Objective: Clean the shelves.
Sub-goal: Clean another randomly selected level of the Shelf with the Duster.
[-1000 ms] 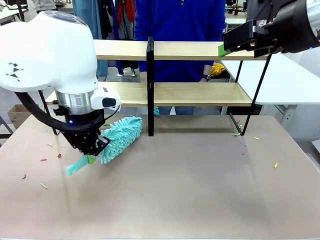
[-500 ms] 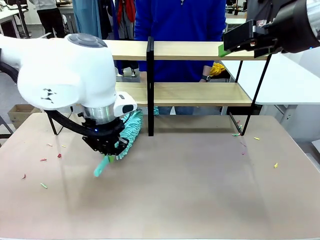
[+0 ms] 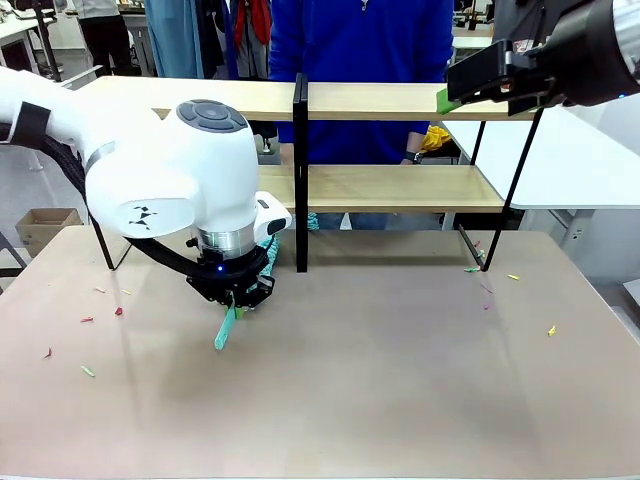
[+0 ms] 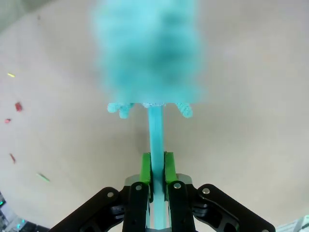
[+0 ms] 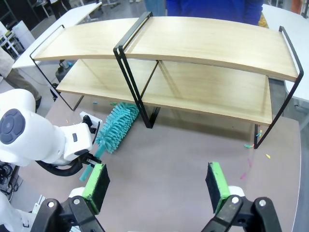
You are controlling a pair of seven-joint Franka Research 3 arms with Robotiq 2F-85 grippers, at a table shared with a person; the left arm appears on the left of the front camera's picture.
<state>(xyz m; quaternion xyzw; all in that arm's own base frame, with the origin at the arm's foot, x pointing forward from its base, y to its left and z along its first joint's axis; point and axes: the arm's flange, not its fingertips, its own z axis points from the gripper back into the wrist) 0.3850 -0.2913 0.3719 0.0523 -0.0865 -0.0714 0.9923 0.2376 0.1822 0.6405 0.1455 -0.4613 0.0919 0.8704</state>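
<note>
The shelves (image 3: 400, 100) stand at the table's far side: two light-wood boards in a black frame with a central post, also seen from above (image 5: 207, 41). My left gripper (image 3: 237, 305) hovers low over the tabletop just left of the post, shut on the thin handle of a teal fluffy duster (image 3: 225, 328). In the left wrist view the green pads (image 4: 145, 166) clamp the handle and the duster head (image 4: 147, 53) is blurred ahead. The duster head (image 5: 115, 126) lies by the foot of the post. My right gripper (image 3: 490, 85) hangs high at the top right, open (image 5: 155, 180) and holding nothing.
Small coloured scraps lie on the beige tabletop at the left (image 3: 88, 371) and right (image 3: 550, 330). A person in a blue top (image 3: 360, 40) stands behind the shelves. A white table (image 3: 570, 160) is at the right, a cardboard box (image 3: 45, 225) at the left.
My left arm has swung to the right with the duster, turning its head in toward the central post and its handle toward the camera. The right arm has not moved.
</note>
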